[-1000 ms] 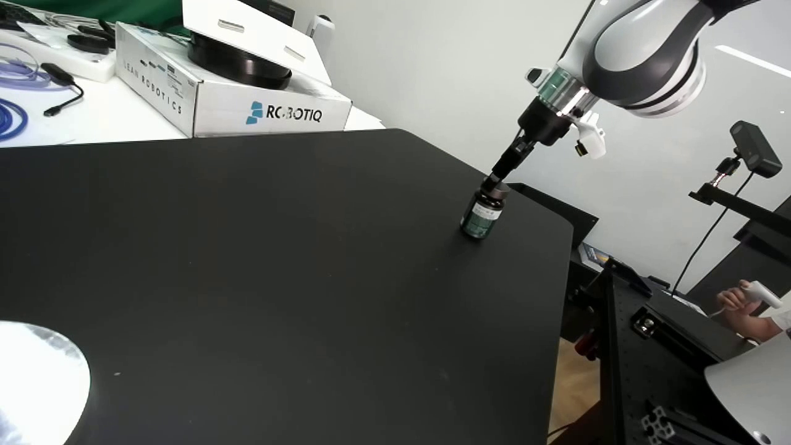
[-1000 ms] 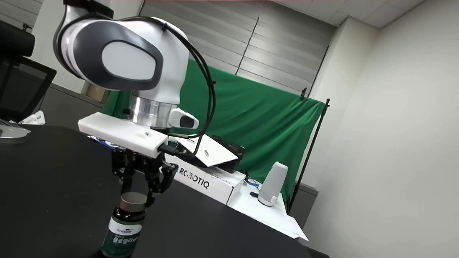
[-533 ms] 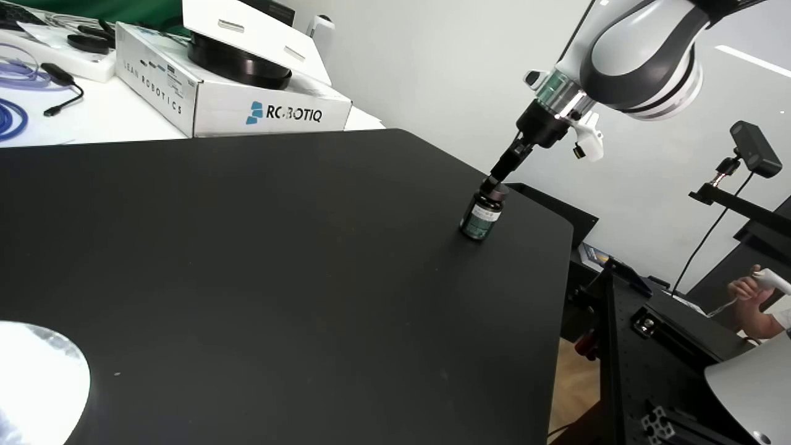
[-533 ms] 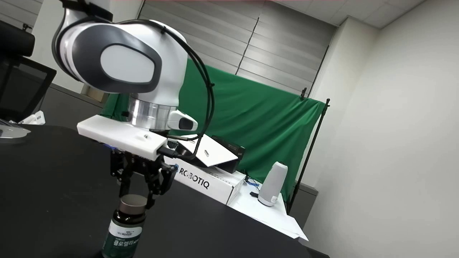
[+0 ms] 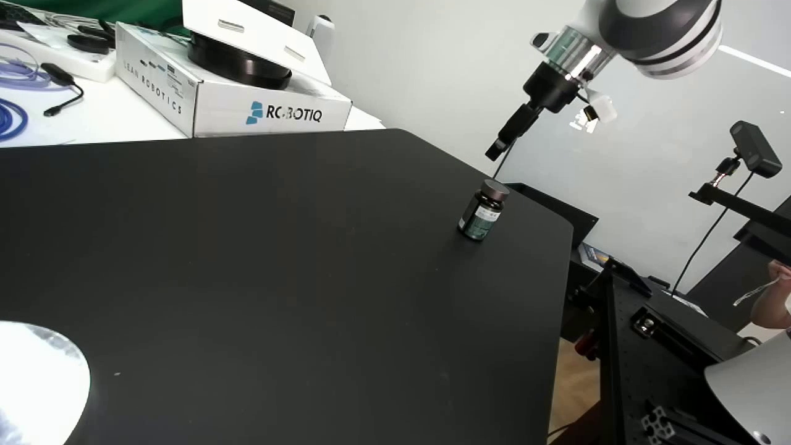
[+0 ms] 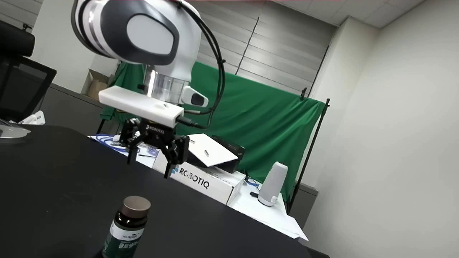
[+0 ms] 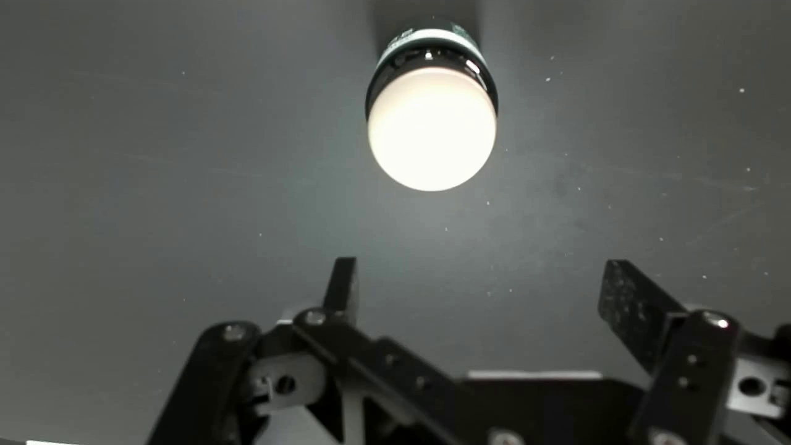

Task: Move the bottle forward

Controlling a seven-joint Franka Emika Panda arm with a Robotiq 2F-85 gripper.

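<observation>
The bottle (image 5: pixel 481 217), dark with a green-and-white label and a brownish cap, stands upright on the black table (image 5: pixel 278 278), near its right edge in an exterior view. Its lower end is cut off by the frame in an exterior view where the label (image 6: pixel 123 234) faces the camera. Above the cap and apart from it hangs my gripper (image 6: pixel 149 170), its jaws spread wide with nothing between them. In the wrist view the bottle's cap (image 7: pixel 432 130) glares bright at top centre, beyond the tips of the open gripper (image 7: pixel 482 266).
A white Robotiq box (image 5: pixel 334 117) sits on a white table behind the black one, with cables (image 5: pixel 15 117) beside it. A white rounded object (image 5: pixel 40 383) lies at the near left corner. A mounted camera (image 5: pixel 755 148) stands off to the right.
Half a second ago the jaws were around the bottle's cap. Since then they have opened and the gripper has risen clear of it. The bottle has stayed nearly where it was.
</observation>
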